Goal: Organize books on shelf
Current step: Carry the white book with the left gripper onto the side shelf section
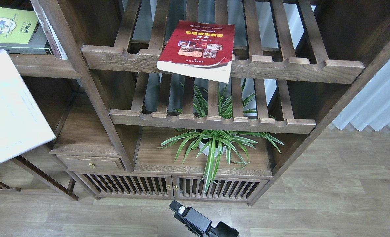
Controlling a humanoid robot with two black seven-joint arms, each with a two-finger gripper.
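Your pale book [9, 108] fills the left edge of the view, tilted in front of the shelf [46, 67], and the left pincer is out of sight, so its grip cannot be told. The green book [12, 29] lies flat on that shelf, and the red book [196, 49] lies on the upper slatted rack [280, 67], overhanging its front rail. Your right pincer [178, 209] sits low at the bottom edge, holding nothing, and whether its fingers are apart you cannot tell.
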